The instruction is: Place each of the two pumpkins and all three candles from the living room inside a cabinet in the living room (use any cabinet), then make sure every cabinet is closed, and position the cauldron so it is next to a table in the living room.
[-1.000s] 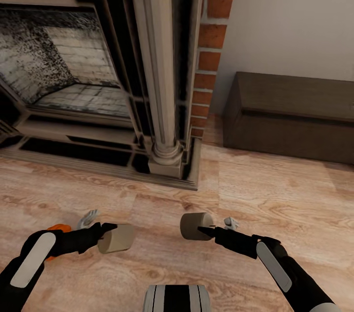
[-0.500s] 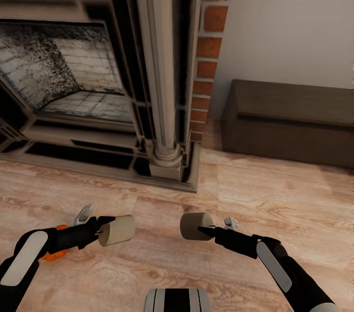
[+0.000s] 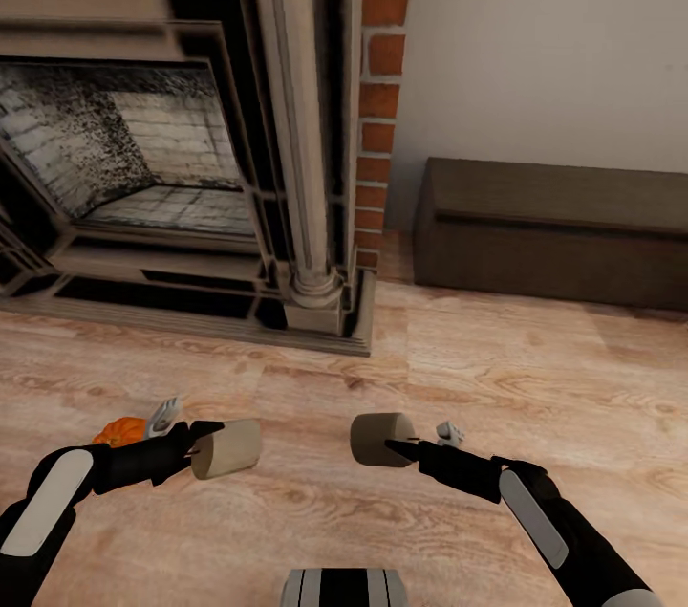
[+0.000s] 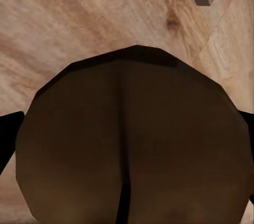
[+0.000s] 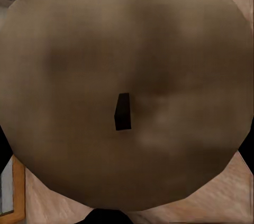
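Observation:
My left gripper [image 3: 199, 443] is shut on a tan candle [image 3: 227, 447] held on its side above the wooden floor. My right gripper [image 3: 401, 449] is shut on a second tan candle [image 3: 376, 439], also held sideways. Each wrist view looks straight at its candle, the left one [image 4: 132, 145] and the right one [image 5: 124, 84] with its short dark wick. An orange pumpkin [image 3: 118, 430] lies on the floor just behind my left forearm, partly hidden. The long, low dark brown cabinet [image 3: 554, 229] stands against the wall at the right, its front shut.
A large fireplace [image 3: 182, 148] with a stone column and a red brick edge [image 3: 377, 91] rises ahead on the left, its hearth step jutting onto the floor. Bare wooden floor [image 3: 497, 368] lies between me and the cabinet.
The view has swung and tilted, so the fireplace and cabinet sit further left and more of the pumpkin shows. Both candles stay gripped as before.

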Robot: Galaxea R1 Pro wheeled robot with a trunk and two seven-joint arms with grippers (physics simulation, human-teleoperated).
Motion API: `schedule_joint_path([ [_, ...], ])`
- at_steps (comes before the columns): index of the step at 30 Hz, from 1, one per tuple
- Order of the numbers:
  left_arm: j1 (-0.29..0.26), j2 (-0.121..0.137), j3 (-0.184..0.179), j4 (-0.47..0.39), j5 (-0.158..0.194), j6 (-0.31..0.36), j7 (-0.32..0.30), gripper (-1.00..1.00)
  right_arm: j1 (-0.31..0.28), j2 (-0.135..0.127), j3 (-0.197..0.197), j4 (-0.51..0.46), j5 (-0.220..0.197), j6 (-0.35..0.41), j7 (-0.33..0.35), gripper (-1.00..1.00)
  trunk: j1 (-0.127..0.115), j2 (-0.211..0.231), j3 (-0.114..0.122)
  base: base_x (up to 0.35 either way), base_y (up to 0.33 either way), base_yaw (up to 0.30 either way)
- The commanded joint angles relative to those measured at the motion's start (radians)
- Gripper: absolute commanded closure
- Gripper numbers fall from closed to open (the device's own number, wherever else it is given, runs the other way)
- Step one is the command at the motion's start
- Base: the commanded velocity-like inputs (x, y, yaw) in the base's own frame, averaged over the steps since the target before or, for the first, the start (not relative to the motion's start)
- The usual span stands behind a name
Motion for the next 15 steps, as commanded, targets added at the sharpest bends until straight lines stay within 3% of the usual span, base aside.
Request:
schedule_joint_path([
  [1,0.0,0.0,0.001,-0.001,0.012,0.004,0.007,1.0,-0.001,-0.001,0.002,0.0,-0.009,0.005,-0.001,1.0,0.0,0.0,0.0,-0.028,0.0,-0.268],
  [15,0.001,0.0,0.004,-0.001,0.012,0.004,0.005,1.0,-0.001,-0.001,0.004,0.0,-0.008,0.005,0.0,1.0,0.0,0.0,0.009,-0.002,0.0,-0.273],
])
